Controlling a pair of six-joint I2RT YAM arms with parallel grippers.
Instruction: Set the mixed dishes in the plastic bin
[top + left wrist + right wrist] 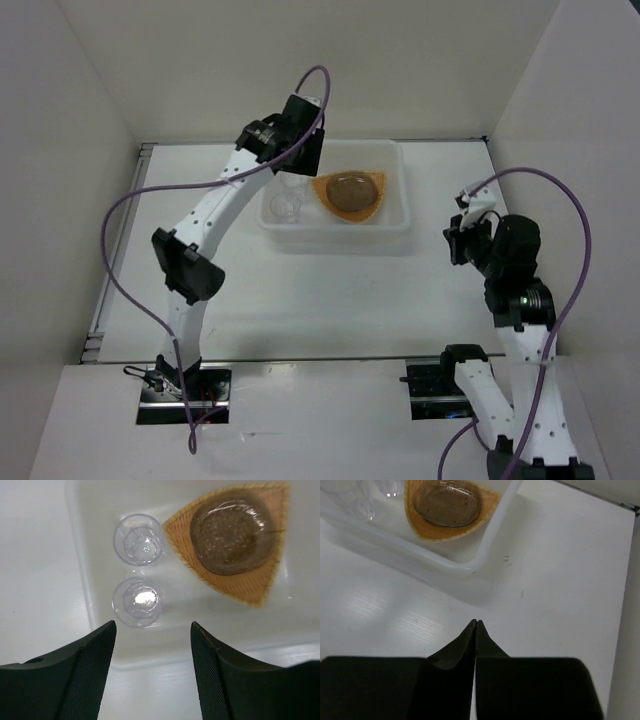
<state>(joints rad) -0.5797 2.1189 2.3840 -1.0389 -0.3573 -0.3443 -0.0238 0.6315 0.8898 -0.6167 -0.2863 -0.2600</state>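
The white plastic bin (338,236) stands at the back middle of the table. In it lies the orange woven tray (372,207) with a smoky brown saucer (349,191) on it, and two clear tumbler cups (285,209) stand to its left. My left gripper (303,160) hovers over the bin's left end. In the left wrist view it (153,627) is open and empty above the bin's wall (75,530), with both cups (138,546) (137,602), the tray (240,587) and the saucer (232,535) below. My right gripper (476,622) is shut and empty over the table, right of the bin (420,555).
White walls enclose the table on the left, back and right. The right arm (515,265) stands to the right of the bin. A purple cable (130,210) loops off the left arm over the table's left side.
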